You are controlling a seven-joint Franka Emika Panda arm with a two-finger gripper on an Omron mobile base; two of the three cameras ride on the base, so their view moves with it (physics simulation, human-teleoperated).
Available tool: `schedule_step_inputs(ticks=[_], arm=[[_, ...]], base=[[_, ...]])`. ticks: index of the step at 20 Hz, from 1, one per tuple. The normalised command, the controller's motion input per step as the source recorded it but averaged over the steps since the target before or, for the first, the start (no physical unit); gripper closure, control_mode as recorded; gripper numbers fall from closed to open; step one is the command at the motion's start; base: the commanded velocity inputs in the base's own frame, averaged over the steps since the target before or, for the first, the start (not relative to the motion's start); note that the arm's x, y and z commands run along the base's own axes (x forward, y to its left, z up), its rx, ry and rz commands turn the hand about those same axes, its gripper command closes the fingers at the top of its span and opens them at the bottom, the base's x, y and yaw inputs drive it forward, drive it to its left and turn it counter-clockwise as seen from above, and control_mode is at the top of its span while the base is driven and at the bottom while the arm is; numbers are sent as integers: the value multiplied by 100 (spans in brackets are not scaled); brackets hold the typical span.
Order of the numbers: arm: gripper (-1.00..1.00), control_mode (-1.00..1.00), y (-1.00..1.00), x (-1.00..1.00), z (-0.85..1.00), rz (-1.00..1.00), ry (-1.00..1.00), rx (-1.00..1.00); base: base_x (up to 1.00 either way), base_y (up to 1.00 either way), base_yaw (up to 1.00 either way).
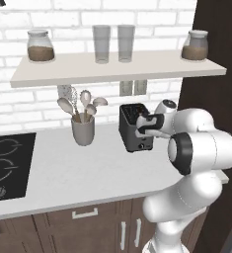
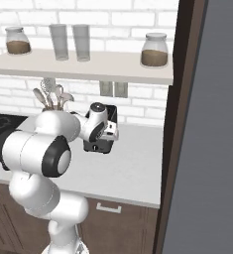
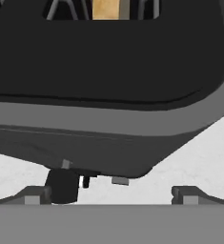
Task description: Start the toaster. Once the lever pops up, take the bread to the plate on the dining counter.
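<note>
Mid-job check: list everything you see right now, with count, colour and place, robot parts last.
toaster: 1, black, on the worktop by the wall
bread: 1, tan, in the toaster slot
utensil holder: 1, grey, left of the toaster, holding spoons
cooktop: 1, black, far left of the worktop
jars: 2, clear with brown contents, at the shelf ends
glasses: 2, clear, mid shelf
wall outlets: 2, above the toaster
gripper: 1, dark fingers apart, over the toaster's narrow end

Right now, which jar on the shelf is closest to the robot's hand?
The jar at the shelf's right end, above the toaster where the gripper is. The other jar sits at the far left end.
</note>
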Motion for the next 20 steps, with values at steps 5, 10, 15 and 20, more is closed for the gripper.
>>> schedule_step_inputs(ticks=[5, 10, 15, 20], arm=[[-100, -100, -13, -21, 0, 0, -2, 0], [-100, -100, -7, -20, 21, 0, -7, 0], [-100, -100, -1, -9, 39, 0, -9, 0], [-100, -100, -2, -14, 48, 0, -14, 0]], base=[[0, 0, 0], [0, 0, 0], [0, 0, 0], [0, 0, 0]])
